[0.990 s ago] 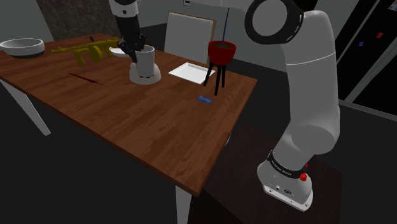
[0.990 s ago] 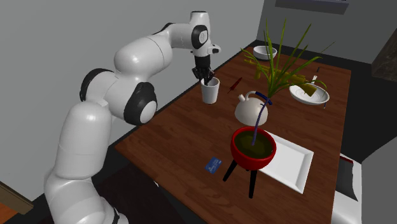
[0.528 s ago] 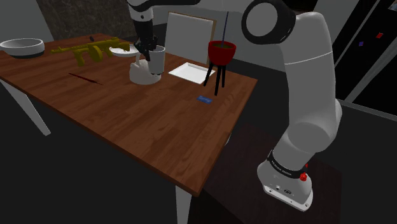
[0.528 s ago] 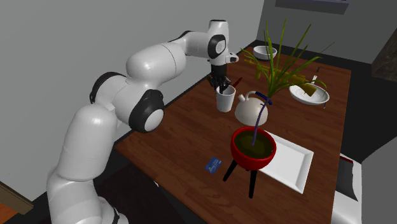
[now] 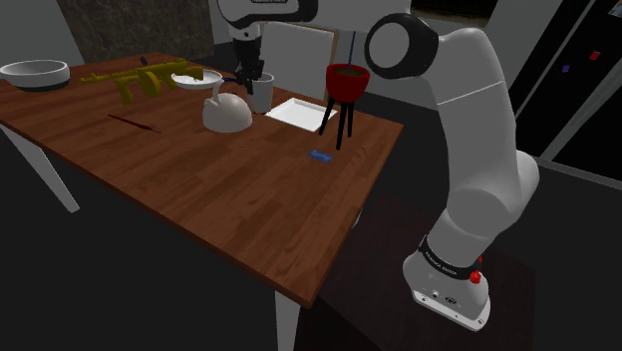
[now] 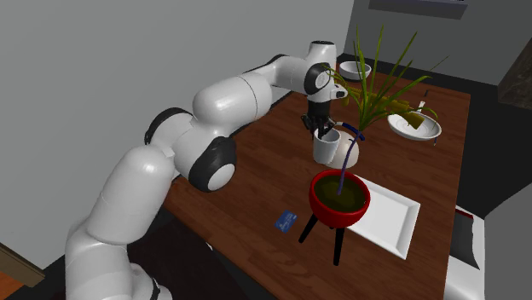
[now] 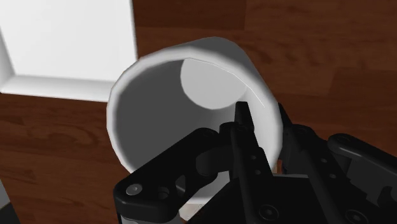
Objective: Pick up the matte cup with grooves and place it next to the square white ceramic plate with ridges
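Note:
My gripper (image 5: 251,78) is shut on the rim of a plain white cup (image 5: 262,93), one finger inside and one outside the wall. The cup hangs upright just above the wooden table, between the pale teapot (image 5: 224,112) and the square white plate (image 5: 299,110). In the second exterior view the gripper (image 6: 325,129) holds the cup (image 6: 326,148) in front of the teapot (image 6: 345,153), with the plate (image 6: 390,220) further toward that view's lower right. The wrist view looks into the cup (image 7: 159,121) clasped by my gripper (image 7: 264,124); a corner of the plate (image 7: 63,44) lies beyond it.
A green plant in a red pot (image 5: 346,82) on black legs stands beside the plate. A small blue card (image 5: 321,155) lies nearer the table's front edge. Farther along are a white dish (image 5: 191,77), a bowl (image 5: 35,73) and a thin red stick (image 5: 133,123).
The arm has carried the cup toward the shoulder view's right, past the teapot and closer to the square plate. The grip on the rim has stayed the same.

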{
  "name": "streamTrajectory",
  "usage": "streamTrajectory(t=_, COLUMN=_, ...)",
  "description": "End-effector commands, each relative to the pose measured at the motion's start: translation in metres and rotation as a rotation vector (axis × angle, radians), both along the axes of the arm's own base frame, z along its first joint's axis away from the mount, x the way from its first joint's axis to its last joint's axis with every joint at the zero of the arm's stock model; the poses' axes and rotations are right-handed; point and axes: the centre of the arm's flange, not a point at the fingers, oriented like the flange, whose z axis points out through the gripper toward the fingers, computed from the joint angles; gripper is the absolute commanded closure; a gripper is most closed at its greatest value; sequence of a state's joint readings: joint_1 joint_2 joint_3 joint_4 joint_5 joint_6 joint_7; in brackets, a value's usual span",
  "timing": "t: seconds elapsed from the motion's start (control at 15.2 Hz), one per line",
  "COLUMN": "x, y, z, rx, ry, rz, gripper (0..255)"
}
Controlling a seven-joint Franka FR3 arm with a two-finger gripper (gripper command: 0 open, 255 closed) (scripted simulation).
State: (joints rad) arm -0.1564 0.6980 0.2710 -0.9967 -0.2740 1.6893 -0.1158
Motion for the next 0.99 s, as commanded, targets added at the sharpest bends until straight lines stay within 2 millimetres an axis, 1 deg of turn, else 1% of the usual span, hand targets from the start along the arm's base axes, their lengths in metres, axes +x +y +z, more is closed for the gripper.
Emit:
streamTrajectory(t=0.0, x=0.007, y=-0.025, z=-0.005, rx=0.0, ry=-0.001, rz=0.001, gripper=255)
streamTrajectory(t=0.13, x=0.014, y=-0.046, z=-0.011, rx=0.0, ry=-0.001, rz=0.001, gripper=255)
streamTrajectory(t=0.92, x=0.014, y=-0.046, z=-0.074, rx=0.0, ry=-0.001, rz=0.001, gripper=255)
